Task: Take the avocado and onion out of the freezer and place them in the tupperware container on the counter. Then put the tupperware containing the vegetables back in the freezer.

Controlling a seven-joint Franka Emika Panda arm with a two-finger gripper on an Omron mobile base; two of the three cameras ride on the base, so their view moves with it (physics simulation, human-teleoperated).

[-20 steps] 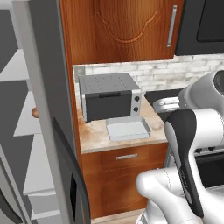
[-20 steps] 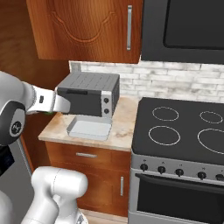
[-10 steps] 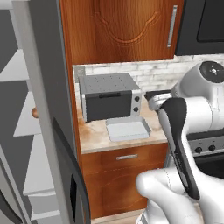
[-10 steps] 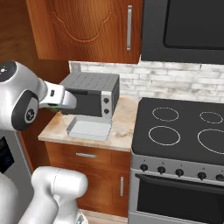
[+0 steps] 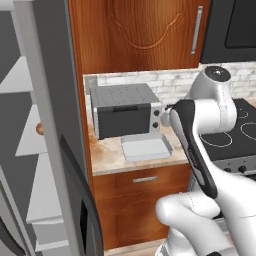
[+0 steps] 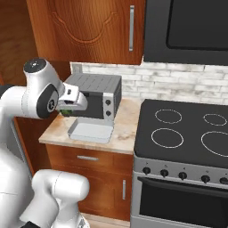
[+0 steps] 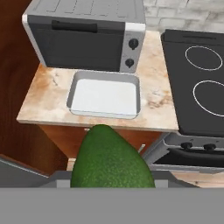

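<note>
Hand view: avocado (image 7: 111, 159) sits large and dark green at the bottom of the frame, right where the finger tips would rise, so the gripper (image 6: 67, 112) is part-closed around the avocado; the fingers themselves are hidden behind the fruit. Beyond it lies the tupperware (image 7: 105, 95), shallow, pale, nothing in it, resting flat on the counter (image 7: 43, 97) just in front of the toaster oven (image 7: 85, 37). Black stovetop (image 7: 197, 70) adjoins the counter on that view's right. Right base view: the hand hangs above the counter's front edge, near the tupperware (image 6: 90, 131) and beside the oven's front; a bit of green shows under the hand. Left base view: arm bends across the right half of the frame; tupperware (image 5: 146, 148) visible in front of the oven (image 5: 125, 110). Freezer (image 5: 50, 125) stands open at the left, its door edge and dark curved handle toward the camera, pale shelves inside. Onion (image 5: 39, 129) shows as a small orange-brown patch at shelf level, partly hidden by the door.
</note>
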